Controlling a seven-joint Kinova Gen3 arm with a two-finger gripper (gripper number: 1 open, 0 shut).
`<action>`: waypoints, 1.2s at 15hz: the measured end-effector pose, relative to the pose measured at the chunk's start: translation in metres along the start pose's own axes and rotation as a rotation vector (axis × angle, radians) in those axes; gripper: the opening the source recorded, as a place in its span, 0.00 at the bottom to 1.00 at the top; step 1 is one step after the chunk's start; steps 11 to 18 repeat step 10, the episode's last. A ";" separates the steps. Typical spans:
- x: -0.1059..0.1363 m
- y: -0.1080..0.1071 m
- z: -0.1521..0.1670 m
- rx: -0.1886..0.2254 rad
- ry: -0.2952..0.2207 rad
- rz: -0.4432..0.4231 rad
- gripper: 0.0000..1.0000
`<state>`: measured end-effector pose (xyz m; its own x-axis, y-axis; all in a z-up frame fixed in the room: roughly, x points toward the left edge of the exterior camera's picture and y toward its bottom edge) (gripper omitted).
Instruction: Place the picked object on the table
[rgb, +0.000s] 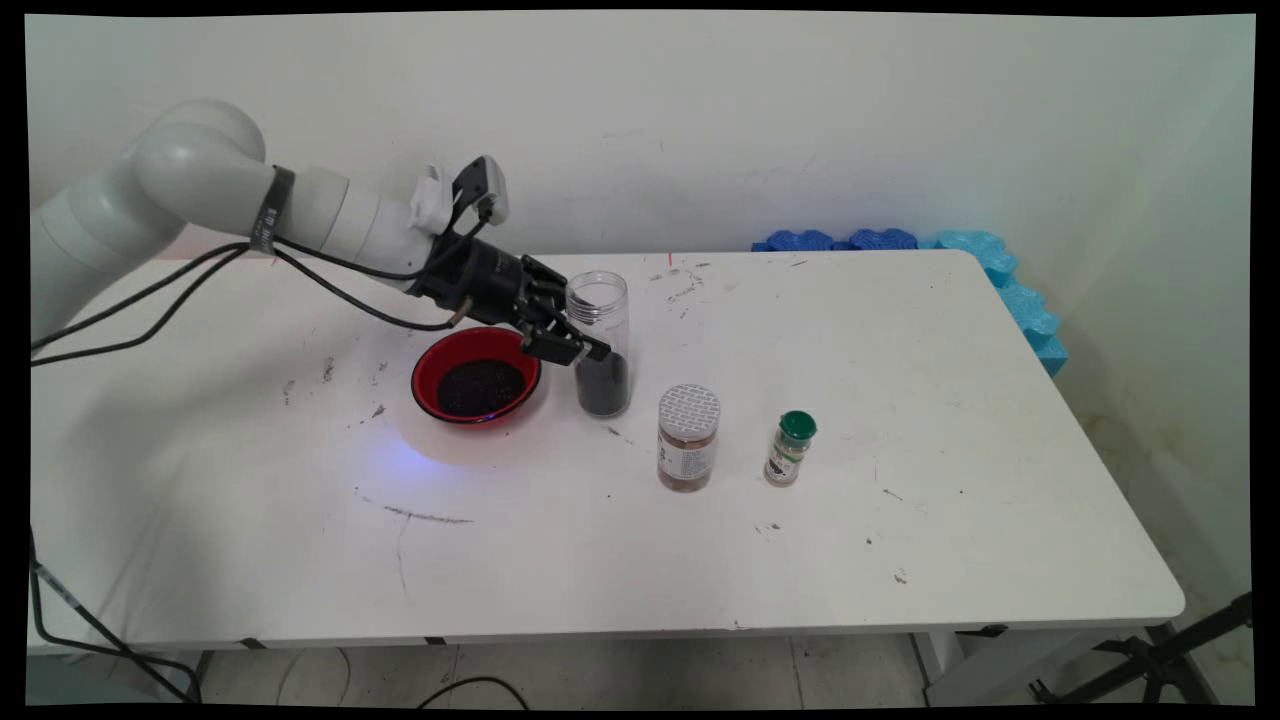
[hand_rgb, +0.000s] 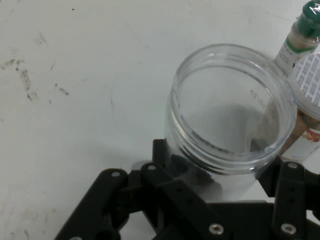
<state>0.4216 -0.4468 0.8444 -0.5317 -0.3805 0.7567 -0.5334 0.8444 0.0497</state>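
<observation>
My claw (rgb: 577, 347) is clamped on the clear jar (rgb: 600, 340), upright and part-filled with dark grains, just right of the red bowl (rgb: 476, 376). Two lidded spice jars (rgb: 688, 437) stand farther right.

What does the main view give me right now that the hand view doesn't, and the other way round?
Main view only: the red bowl of dark grains left of the clear jar, the dark fill in the jar's bottom, and the blue foam at the table's far right corner. Hand view only: the jar's open threaded mouth seen from above, with the gripper fingers on either side of it. Both: the jar, the silver-lidded jar, the green-capped bottle and the white table.
</observation>
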 end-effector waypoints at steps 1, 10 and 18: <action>0.000 0.000 0.002 0.001 0.002 -0.002 0.00; -0.002 0.000 0.010 0.014 0.013 -0.019 1.00; -0.002 0.000 0.010 0.014 0.013 -0.019 1.00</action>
